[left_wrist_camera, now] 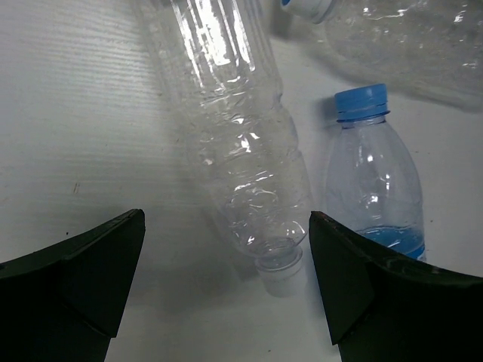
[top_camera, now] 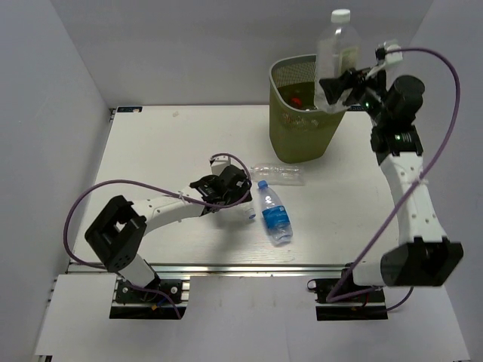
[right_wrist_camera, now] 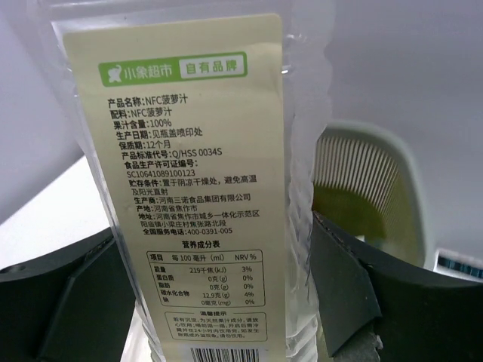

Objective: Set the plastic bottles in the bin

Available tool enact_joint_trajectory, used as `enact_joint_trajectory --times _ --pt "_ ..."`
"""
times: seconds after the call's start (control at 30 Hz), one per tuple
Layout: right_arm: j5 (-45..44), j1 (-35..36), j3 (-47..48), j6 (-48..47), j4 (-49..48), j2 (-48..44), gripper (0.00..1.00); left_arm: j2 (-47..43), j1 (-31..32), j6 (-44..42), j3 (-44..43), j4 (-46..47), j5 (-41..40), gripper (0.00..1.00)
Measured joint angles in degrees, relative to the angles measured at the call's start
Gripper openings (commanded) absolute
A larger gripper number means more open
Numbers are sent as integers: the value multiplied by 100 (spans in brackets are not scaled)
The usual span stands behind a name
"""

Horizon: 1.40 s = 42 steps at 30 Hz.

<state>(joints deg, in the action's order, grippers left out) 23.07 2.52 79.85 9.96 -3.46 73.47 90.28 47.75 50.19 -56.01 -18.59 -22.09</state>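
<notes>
My right gripper [top_camera: 337,85] is shut on a clear white-capped bottle with a pale label [top_camera: 337,47], holding it upright above the right rim of the olive-green mesh bin [top_camera: 302,136]; its label fills the right wrist view [right_wrist_camera: 196,173]. A red-capped bottle [top_camera: 296,99] lies inside the bin. My left gripper [top_camera: 240,183] is open low over the table, jaws either side of the neck of a plain clear bottle [left_wrist_camera: 241,136], which lies flat [top_camera: 276,173]. A blue-capped, blue-labelled bottle [top_camera: 275,212] lies beside it [left_wrist_camera: 373,188].
The bin's rim shows behind the held bottle in the right wrist view [right_wrist_camera: 362,166]. Another clear bottle [left_wrist_camera: 407,38] lies at the top of the left wrist view. The table's near edge [top_camera: 249,265] runs just below the blue bottle.
</notes>
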Motion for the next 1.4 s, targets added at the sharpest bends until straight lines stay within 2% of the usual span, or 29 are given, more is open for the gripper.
enact_joint_trajectory --times 0.1,0.13,0.17,0.2,0.23,0.43,0.63,0.77,0.8,0.93,1.0,1.03,1.23,1.4 --pt "-81 0 752 42 -205 817 7 70 0 142 -20 -208 15 99" --pt "-87 0 942 42 -243 1014 12 98 0 184 -24 -269 15 99" --pt "-90 0 1137 46 -280 1226 24 133 0 214 -31 -319 13 99" --pt "-79 0 1296 50 -295 1427 67 175 0 243 -35 -369 13 99" --pt "-68 0 1429 55 -310 1596 90 219 0 264 -35 -411 13 99" --pt "136 -7 1650 -4 -282 2347 90 404 0 350 -109 -485 20 99" --pt "328 -39 1663 -59 -236 2393 90 549 0 391 -225 -452 39 96" --pt "435 -72 1655 -90 -210 2205 90 603 0 404 -256 -337 98 79" --pt "468 -90 1578 -96 -210 2044 90 603 0 396 -256 -317 116 69" --pt "817 -146 1115 -188 -184 1209 90 562 9 411 -157 -59 190 47" --pt "1220 -181 935 -407 -107 748 90 516 17 411 -81 57 201 50" --pt "1432 -188 844 -522 -52 498 90 494 17 409 -52 92 199 65" --pt "2450 -166 20 -1235 560 -640 90 317 13 15 42 52 240 90" --pt "2667 -170 -962 -1547 1147 -940 90 -170 24 -315 109 262 313 96"
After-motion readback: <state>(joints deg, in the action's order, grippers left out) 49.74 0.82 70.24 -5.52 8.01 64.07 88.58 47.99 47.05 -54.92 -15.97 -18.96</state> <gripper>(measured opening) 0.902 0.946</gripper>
